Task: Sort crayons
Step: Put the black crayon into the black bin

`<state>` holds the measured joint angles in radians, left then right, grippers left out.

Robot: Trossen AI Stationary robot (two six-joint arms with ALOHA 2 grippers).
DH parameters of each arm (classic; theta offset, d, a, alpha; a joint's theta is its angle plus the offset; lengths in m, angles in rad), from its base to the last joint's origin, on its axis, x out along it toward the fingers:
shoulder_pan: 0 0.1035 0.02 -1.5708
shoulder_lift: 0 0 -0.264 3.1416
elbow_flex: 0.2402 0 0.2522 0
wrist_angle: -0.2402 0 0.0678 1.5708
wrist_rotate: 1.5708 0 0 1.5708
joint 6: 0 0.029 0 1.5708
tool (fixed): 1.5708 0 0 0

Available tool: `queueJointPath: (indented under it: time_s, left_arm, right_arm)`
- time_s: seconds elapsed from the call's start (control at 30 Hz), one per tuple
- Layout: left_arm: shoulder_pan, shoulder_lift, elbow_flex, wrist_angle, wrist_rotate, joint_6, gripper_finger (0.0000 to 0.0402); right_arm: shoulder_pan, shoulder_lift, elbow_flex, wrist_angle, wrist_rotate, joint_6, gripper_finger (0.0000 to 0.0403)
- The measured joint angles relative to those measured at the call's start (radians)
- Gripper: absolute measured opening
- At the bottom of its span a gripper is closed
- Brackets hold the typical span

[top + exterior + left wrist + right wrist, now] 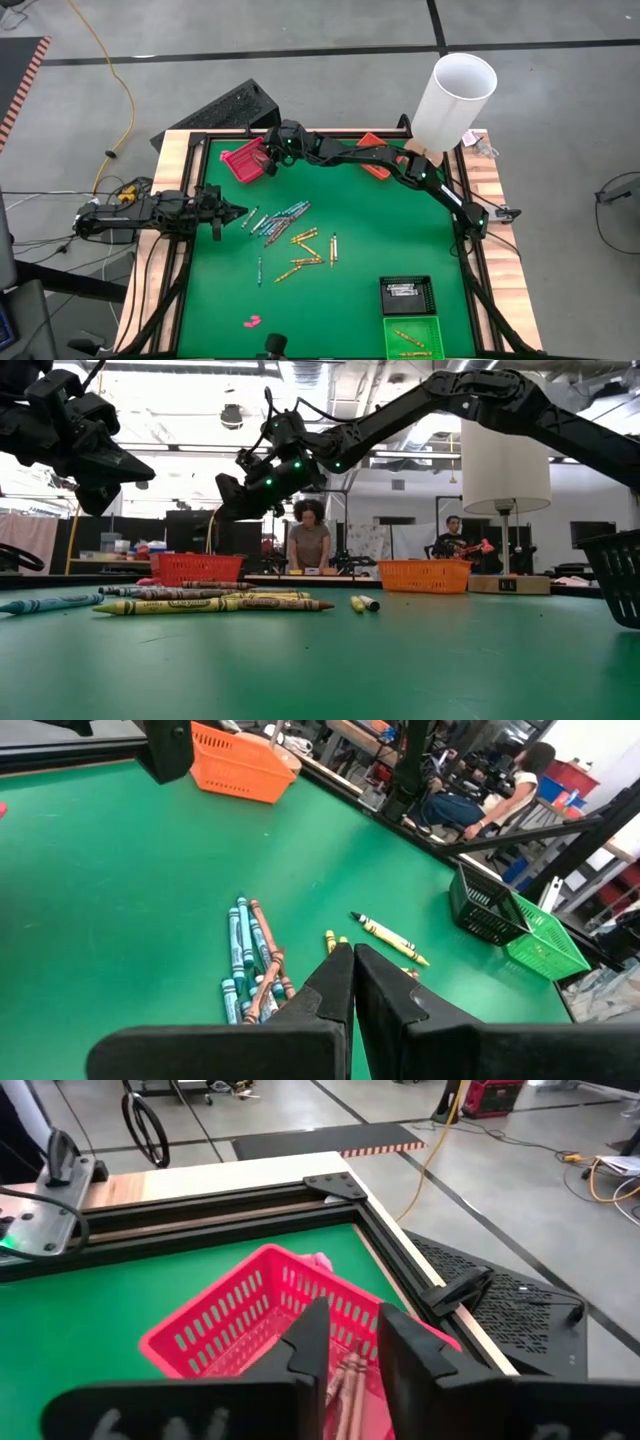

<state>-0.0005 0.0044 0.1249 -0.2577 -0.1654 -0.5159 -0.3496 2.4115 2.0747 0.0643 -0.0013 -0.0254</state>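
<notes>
While the high view is looking straight down, the right end effector [272, 156] is hovering over the pink basket [243, 159] at the far left part of the green worktop [370, 230], with its arm stretching in from the right edge. The left end effector [240, 214] is sitting at the left side, pointing toward the crayons [290, 235], which are lying scattered mid-worktop: teal ones nearer it, yellow-orange ones just beyond. A black tray [407, 295] and a green tray [413, 337] are sitting near the front right, each with something in it, and a small pink lump [252, 321] is lying apart at the front. A white cylinder [452, 100] is standing at the far right corner.

Low view next: the crayons [200, 601] are lying flat in a row across the left, with 2 short ones [364, 602] off to the side. An orange basket [425, 576] is sitting behind, and people are sitting in the room beyond.

Left wrist view: the left end effector [352, 960] is having its fingers pressed together with nothing between them, aiming at the teal bunch [245, 960], with several yellow crayons [390, 935] lying farther out.

Right wrist view: the right end effector [347, 1325] is holding its fingers a bit apart right above the pink basket [250, 1315], and a few crayons [345, 1385] are lying inside the basket under it.
</notes>
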Motion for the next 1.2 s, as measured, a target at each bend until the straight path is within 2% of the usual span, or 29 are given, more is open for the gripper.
queueJointPath:
  time_s: [0.13, 0.3, 0.5, 0.63, 0.9, 1.2]
  left_arm:
    - [0.0, 0.0, 0.0, 0.0, 0.0, 0.0, 0.0]
    - [0.0, 0.0, 0.0, 0.0, 0.0, -0.001, 0.0]
    - [0.0, 0.0, 0.0, 0.0, 0.0, 0.0, 0.0]
    - [0.0, 0.0, 0.0, 0.001, 0.0, 0.0, 0.0]
    - [0.0, 0.0, 0.0, 0.0, 0.001, -0.001, 0.0]
    - [0.0, 0.0, 0.0, -0.012, 0.011, -0.023, 0.0]
  right_arm:
    - [0.0, 0.0, 0.0, -0.002, -0.026, -0.006, 0.01]
    - [0.01, -0.035, 0.0, -0.035, -0.217, -0.064, 0.0102]
    - [0.056, -0.051, 0.0, -0.13, -0.352, -0.145, 0.0102]
    - [0.098, -0.037, 0.0, -0.134, -0.357, -0.232, 0.0102]
    - [0.162, 0.031, 0.002, -0.097, -0.355, -0.253, 0.0102]
    - [0.168, 0.086, -0.001, -0.034, -0.34, -0.241, 0.0102]
